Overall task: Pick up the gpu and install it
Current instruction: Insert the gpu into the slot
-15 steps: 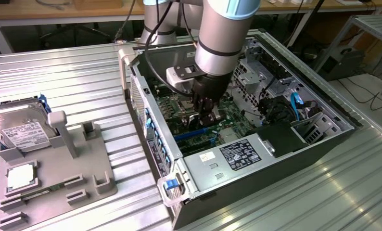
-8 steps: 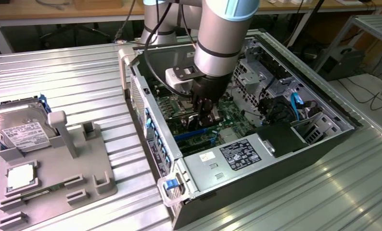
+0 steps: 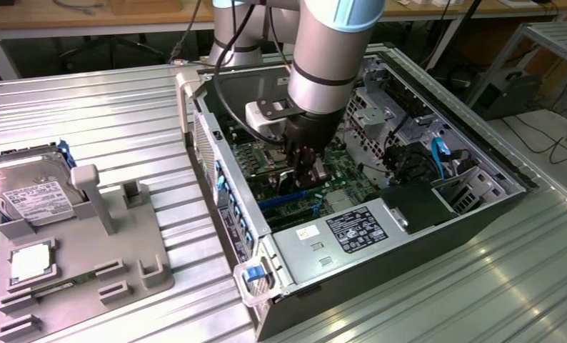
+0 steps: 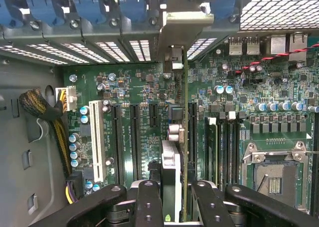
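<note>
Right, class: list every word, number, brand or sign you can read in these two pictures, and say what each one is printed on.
No text here can be read with certainty.
White label on the hard drive: print too blurred to read.
Black label on the power supply: print and symbols too small.
White sticker beside it: too small.
White lettering on the motherboard: too small.

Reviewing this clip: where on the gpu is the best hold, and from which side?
Its long free edge, from above: the gpu stands on edge over the motherboard, thin and flat, so jaws pinch its two faces, as the gripper does here.
</note>
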Available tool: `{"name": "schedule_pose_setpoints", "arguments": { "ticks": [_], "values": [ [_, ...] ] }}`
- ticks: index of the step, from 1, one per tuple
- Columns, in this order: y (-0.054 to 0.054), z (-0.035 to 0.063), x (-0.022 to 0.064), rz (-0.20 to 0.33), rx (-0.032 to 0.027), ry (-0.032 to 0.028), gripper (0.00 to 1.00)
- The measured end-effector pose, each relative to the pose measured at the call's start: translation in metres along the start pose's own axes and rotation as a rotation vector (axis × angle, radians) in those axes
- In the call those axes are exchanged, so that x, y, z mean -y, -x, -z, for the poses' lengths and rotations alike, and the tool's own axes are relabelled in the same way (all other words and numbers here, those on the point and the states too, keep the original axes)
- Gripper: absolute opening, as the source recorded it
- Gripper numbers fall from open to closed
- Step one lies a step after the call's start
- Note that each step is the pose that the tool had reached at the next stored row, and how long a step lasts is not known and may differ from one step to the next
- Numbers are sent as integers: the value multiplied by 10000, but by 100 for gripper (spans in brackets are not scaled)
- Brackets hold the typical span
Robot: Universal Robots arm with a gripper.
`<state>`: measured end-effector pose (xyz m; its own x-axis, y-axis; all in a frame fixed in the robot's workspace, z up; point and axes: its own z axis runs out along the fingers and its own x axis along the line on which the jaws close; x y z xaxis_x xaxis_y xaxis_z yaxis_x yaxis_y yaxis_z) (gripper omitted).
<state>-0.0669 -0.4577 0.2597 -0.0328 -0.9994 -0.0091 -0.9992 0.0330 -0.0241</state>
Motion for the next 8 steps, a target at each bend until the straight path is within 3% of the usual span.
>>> {"name": "schedule_pose_setpoints", "arguments": {
  "ticks": [8],
  "values": [
    [0,-65,-2,16,-1,1,28]
  ]
}}
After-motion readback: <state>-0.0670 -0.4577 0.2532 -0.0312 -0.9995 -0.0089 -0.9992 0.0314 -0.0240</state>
